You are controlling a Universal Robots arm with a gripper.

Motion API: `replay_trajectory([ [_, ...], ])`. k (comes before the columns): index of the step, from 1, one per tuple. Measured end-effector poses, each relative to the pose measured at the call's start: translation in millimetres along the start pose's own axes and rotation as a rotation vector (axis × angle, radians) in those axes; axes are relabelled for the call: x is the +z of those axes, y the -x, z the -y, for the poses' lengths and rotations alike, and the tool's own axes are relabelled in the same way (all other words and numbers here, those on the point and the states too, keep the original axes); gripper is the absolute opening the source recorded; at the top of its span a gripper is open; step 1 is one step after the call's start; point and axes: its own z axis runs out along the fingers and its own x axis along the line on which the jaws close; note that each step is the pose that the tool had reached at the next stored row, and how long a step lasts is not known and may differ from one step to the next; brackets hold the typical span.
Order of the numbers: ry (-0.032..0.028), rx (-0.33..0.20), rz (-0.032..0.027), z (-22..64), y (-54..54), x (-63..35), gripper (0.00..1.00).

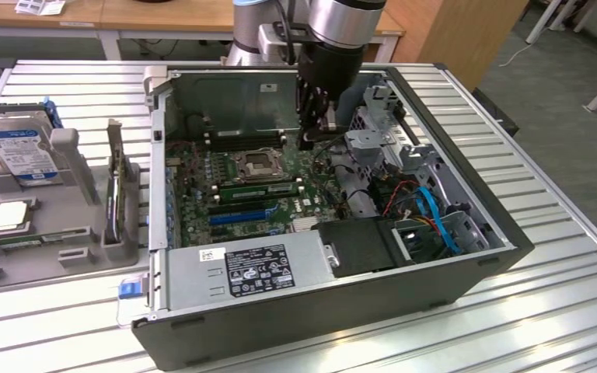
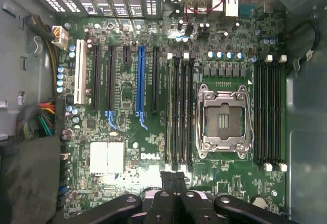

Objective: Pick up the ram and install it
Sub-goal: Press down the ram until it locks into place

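The ram (image 1: 260, 186), a thin green stick, lies along a black slot just beside the empty CPU socket (image 1: 254, 164) on the motherboard inside the open computer case (image 1: 340, 311). My gripper (image 1: 313, 138) hangs over the board a little above and to the exterior view's right of the socket. In the wrist view its fingertips (image 2: 173, 179) are pressed together with nothing between them, in line with the bank of memory slots (image 2: 179, 112) beside the socket (image 2: 225, 119). There I cannot tell which slot holds the stick.
The case walls ring the board, with a power supply (image 1: 252, 272), a black drive cage (image 1: 366, 245) and blue and red cables (image 1: 434, 217) crowding its near side. A grey fixture (image 1: 29, 256) at the exterior view's left carries a blue-labelled hard drive (image 1: 19, 148) and a silver CPU chip (image 1: 8, 216).
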Motion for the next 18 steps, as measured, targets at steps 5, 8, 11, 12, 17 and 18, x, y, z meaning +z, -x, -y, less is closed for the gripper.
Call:
replay_trajectory([
  [5,0.0000,0.000,0.0001,1.1,0.0,0.0,0.10],
  [8,-0.0001,0.000,0.0002,1.1,-0.1,0.6,0.10],
  [11,0.0000,0.000,0.0001,1.3,-0.1,2.7,0.10],
  [12,0.0000,0.000,0.0001,1.3,-0.1,3.5,0.10],
  [17,-0.0001,0.000,0.0001,1.5,-0.2,6.8,0.10],
  [18,0.0000,0.000,0.0001,1.5,-0.2,7.5,0.10],
])
